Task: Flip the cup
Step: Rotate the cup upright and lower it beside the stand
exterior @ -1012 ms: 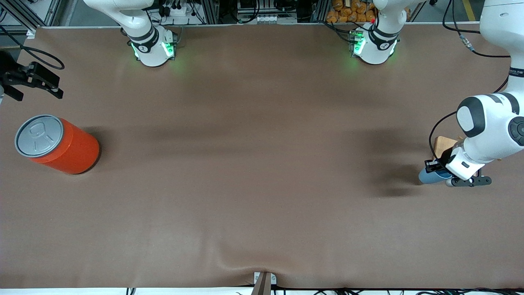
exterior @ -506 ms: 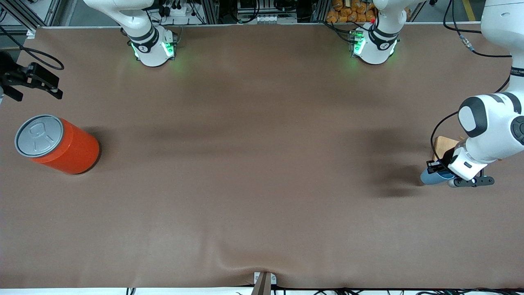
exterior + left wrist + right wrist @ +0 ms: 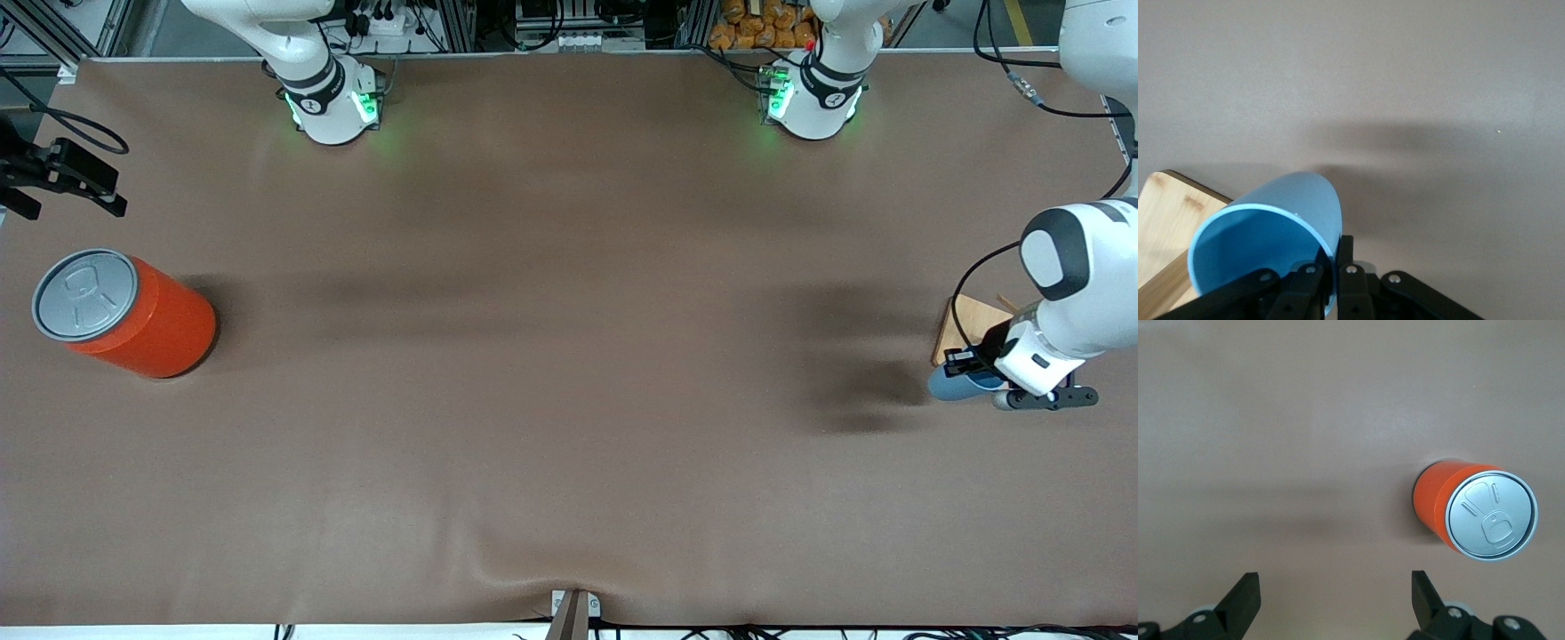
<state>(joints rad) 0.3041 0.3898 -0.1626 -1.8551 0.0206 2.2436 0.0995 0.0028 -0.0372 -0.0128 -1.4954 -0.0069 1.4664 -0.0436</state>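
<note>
1. Blue cup [image 3: 1265, 233]: your left gripper [image 3: 1336, 270] is clamped on its rim, holding it tilted above the bench [image 3: 551, 356] beside the board [image 3: 965, 324].
2. Right gripper [image 3: 1335, 600]: it waits, jaws wide, empty, near the can [image 3: 124, 313].
3. Next, judged: turn the wrist, then set the cup down.

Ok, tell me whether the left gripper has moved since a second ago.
Yes. The left gripper, shut on the light-blue cup, has shifted toward the left arm's end of the table, across the wooden board.

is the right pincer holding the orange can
No, the right pincer hangs open above the table with the orange can standing apart from it, untouched.
</note>
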